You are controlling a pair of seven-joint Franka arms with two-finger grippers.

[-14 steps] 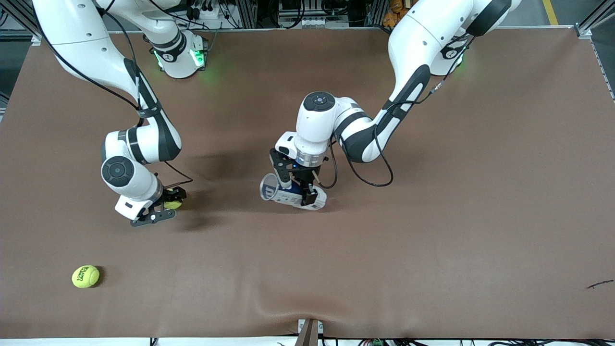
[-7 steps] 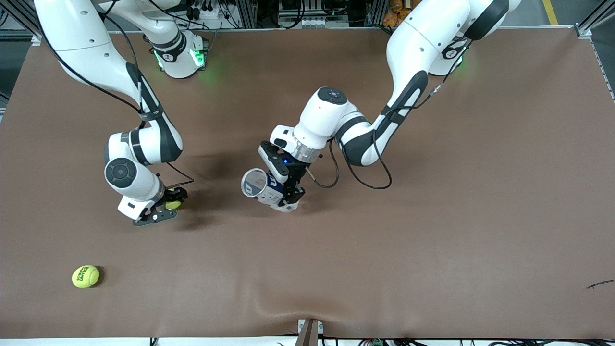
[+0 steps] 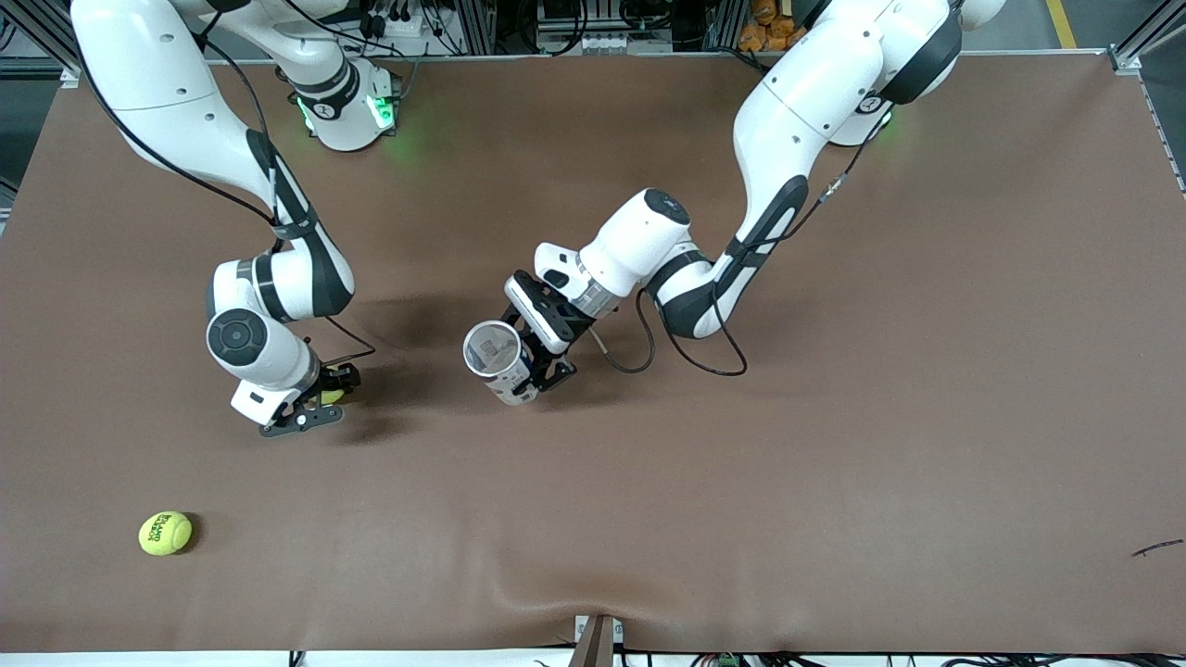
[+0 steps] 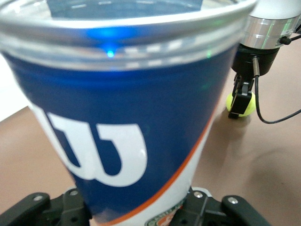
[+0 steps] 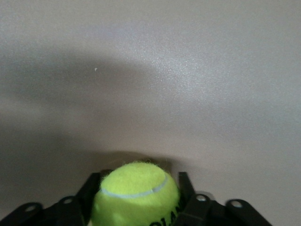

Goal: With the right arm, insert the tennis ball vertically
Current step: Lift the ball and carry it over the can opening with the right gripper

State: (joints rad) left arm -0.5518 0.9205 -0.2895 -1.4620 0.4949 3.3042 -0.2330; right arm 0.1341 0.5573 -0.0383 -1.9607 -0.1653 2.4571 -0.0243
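Observation:
A yellow-green tennis ball (image 3: 331, 396) is held in my right gripper (image 3: 320, 400), which is shut on it as it rests on the brown table; in the right wrist view the ball (image 5: 136, 195) sits between the black fingers (image 5: 187, 188). My left gripper (image 3: 536, 373) is shut on a blue-and-white tennis ball can (image 3: 500, 363), tilted with its open mouth (image 3: 491, 346) turned up toward the front camera. The can fills the left wrist view (image 4: 131, 117), where my right gripper and ball (image 4: 241, 104) show farther off. The can is apart from the ball, toward the left arm's end.
A second tennis ball (image 3: 165, 533) lies on the table near the front edge at the right arm's end. A black cable loop (image 3: 681, 347) hangs from the left wrist. A small dark scrap (image 3: 1158, 548) lies at the left arm's end.
My left gripper has swung the can from lying on its side to mouth-up and shifted it a little toward the right arm's end. My right gripper with the ball has barely moved.

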